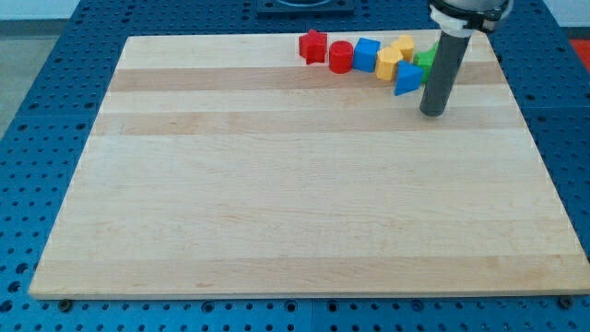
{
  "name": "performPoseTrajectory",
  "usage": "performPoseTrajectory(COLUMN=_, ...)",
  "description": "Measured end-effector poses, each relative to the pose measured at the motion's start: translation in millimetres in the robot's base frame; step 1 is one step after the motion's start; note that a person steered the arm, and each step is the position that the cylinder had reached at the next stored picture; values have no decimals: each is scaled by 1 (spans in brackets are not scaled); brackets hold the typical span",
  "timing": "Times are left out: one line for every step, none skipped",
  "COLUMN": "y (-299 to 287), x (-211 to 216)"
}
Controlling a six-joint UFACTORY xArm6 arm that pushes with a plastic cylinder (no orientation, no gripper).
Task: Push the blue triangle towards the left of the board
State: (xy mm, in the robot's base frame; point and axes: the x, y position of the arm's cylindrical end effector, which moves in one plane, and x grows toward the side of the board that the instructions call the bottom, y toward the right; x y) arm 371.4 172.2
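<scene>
The blue triangle (407, 79) lies near the view's top right of the wooden board (295, 184), at the right end of a row of blocks. My tip (431, 112) rests on the board just right of and slightly below the blue triangle, very close to it. The dark rod rises from the tip and partly hides a green block (424, 60) behind it.
Left of the triangle sit two yellow blocks (388, 64) (403, 47), a blue block (367, 54), a red cylinder (341, 56) and a red star-like block (313, 46), all along the board's top edge. A blue perforated table (55, 92) surrounds the board.
</scene>
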Motion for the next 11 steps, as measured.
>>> performPoseTrajectory(y=-2, x=0)
performPoseTrajectory(y=-2, x=-3)
performPoseTrajectory(y=-2, x=-30)
performPoseTrajectory(y=-3, x=-41)
performPoseTrajectory(y=-5, x=-41)
performPoseTrajectory(y=-5, x=-53)
performPoseTrajectory(y=-5, x=-58)
performPoseTrajectory(y=-5, x=-58)
performPoseTrajectory(y=-6, x=-58)
performPoseTrajectory(y=-10, x=-61)
performPoseTrajectory(y=-17, x=-63)
